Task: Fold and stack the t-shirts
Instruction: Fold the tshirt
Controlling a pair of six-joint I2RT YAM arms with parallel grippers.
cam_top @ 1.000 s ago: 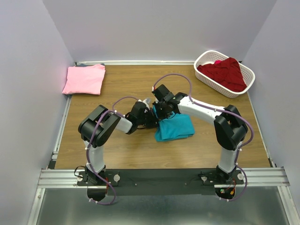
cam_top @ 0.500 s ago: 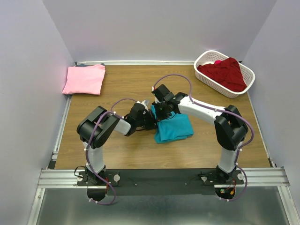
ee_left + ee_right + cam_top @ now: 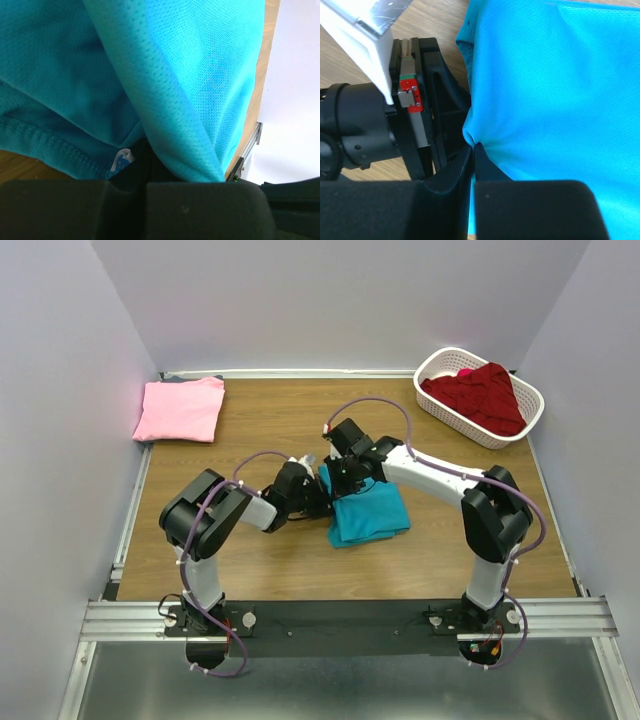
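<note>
The teal t-shirt (image 3: 368, 514) lies folded at the table's middle. My left gripper (image 3: 318, 497) is shut on its left edge, and the cloth (image 3: 190, 75) fills the left wrist view. My right gripper (image 3: 336, 483) is shut on the same edge beside it, pinching a fold of the teal cloth (image 3: 555, 85), with the left gripper's body (image 3: 415, 115) right next to it. A folded light pink t-shirt (image 3: 181, 408) lies at the far left corner. The dark red t-shirt (image 3: 482, 395) is heaped in the white basket (image 3: 440, 362).
The white slotted basket stands at the far right corner. Grey walls close in the table on three sides. A metal rail (image 3: 130, 510) runs along the left edge.
Both grippers have moved slightly left with the teal shirt's edge, and the shirt has shifted left with them.
</note>
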